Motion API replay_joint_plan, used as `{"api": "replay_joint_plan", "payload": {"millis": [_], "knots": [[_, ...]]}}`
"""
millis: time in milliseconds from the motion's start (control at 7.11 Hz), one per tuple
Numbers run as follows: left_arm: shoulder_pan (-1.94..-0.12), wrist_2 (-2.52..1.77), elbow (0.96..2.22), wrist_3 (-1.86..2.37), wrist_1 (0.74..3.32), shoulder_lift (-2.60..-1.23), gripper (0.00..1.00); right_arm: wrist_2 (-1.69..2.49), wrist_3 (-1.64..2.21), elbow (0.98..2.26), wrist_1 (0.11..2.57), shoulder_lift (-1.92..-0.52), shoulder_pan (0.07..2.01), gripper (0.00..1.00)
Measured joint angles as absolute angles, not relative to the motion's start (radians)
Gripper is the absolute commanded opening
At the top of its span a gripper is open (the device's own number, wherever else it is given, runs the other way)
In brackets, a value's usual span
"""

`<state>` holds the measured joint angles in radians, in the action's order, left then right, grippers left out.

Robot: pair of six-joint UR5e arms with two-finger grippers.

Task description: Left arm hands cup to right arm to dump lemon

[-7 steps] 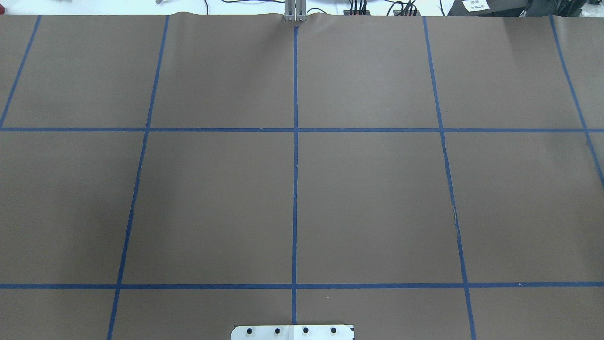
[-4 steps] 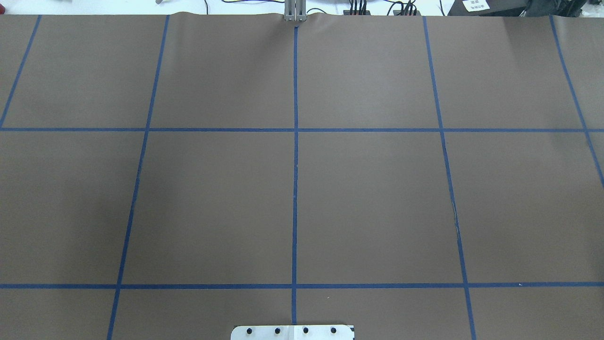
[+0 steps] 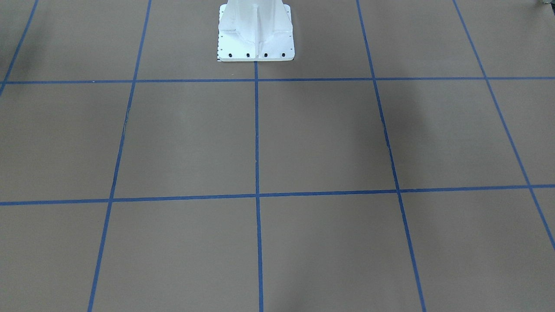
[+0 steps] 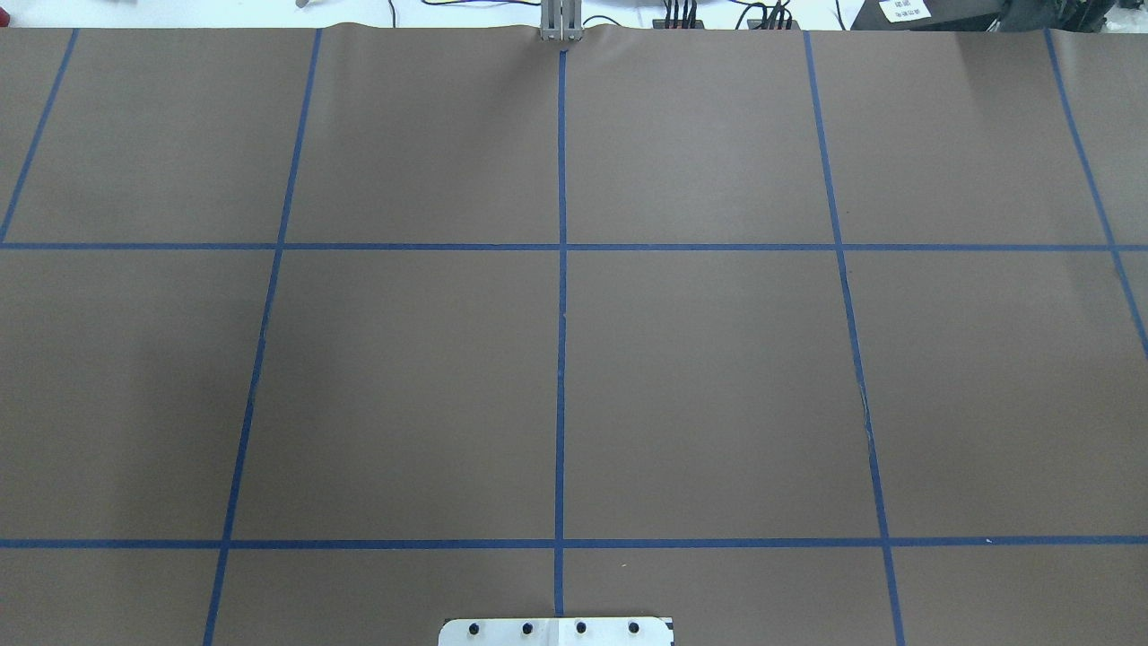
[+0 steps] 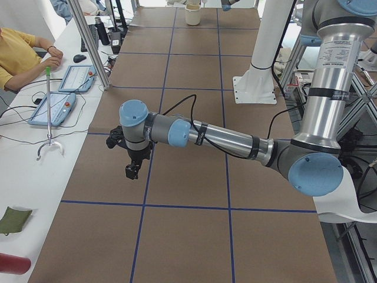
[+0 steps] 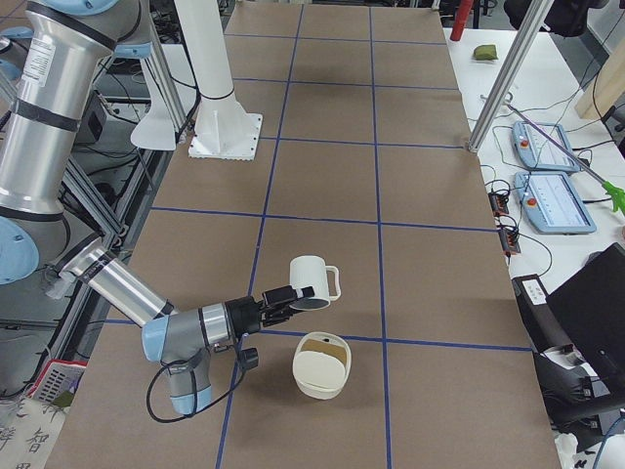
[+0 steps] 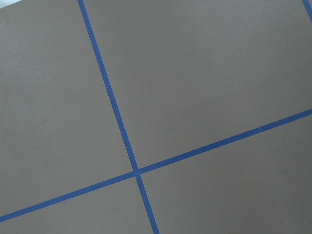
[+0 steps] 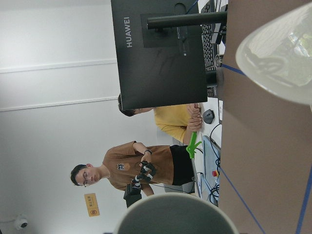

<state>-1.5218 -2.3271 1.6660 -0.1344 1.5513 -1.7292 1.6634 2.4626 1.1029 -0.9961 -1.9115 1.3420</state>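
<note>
Cream bowl point(image 6: 319, 363) stands just beside the tipped cup point(image 6: 311, 274).

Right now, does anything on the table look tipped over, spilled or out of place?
Only the cup: it hangs off the table at the right gripper, tipped with its mouth down toward the cream bowl. That suits a dump. No lemon shows; nothing looks spilled or damaged.

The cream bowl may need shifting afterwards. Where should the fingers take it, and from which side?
Likely from above: the cream bowl stands upright, mouth open, no handle, so pinch its rim wall, one finger inside, one outside.
</note>
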Motion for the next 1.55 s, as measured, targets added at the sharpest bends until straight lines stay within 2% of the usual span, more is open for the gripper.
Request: {"api": "replay_joint_plan", "payload": {"millis": [703,1548], "knots": [[-1.52,-2.329,1.667,-0.132,1.552,-1.73,1.0,1.527,2.74,1.008,-1.08,-1.874,1.342,0.0],[-1.52,-2.329,1.668,-0.12,1.553,-1.731,1.0,1.506,2.84,0.999,-1.114,-1.861,1.341,0.0]]}}
